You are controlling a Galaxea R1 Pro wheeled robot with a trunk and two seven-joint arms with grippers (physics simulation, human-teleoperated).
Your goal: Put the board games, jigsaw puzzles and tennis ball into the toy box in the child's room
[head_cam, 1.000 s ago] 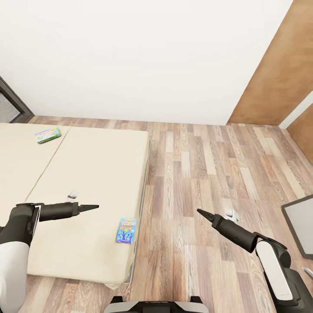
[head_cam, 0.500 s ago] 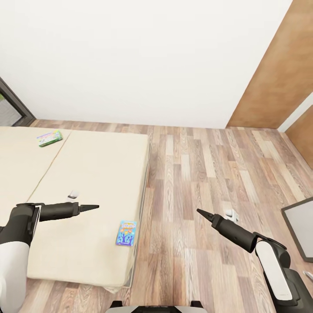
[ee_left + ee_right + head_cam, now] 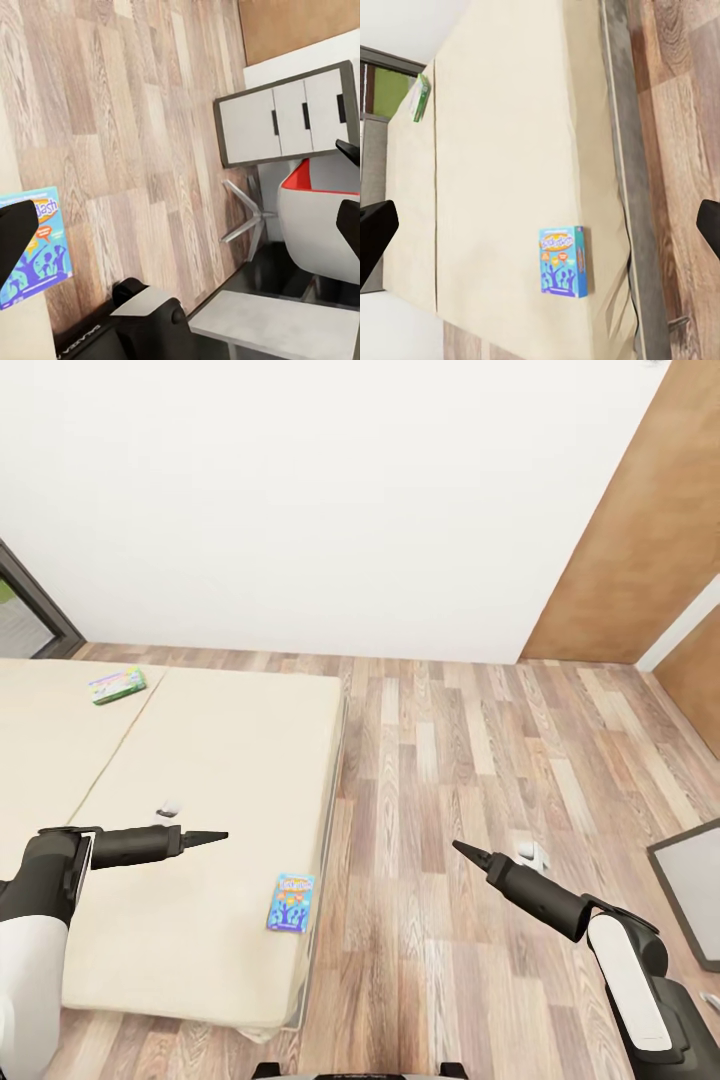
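Open wood-plank floor (image 3: 450, 760) lies between the bed (image 3: 230, 760) and the worktop (image 3: 690, 890) corner at right, while the cream mattress top is bare around the blue board game (image 3: 290, 902) at its near edge.

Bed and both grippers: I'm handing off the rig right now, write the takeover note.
Left gripper: open, empty, hovering over the bed.
Right gripper: open, empty, over the floor beside the bed.
Blue board game: flat on the bed near its floor-side edge, closest to the robot.
Green board game: flat on the bed's far end, by the mattress seam.
Done: nothing picked up here.
Left: grab both bed games, carry them to the toy box, then the table's toys.
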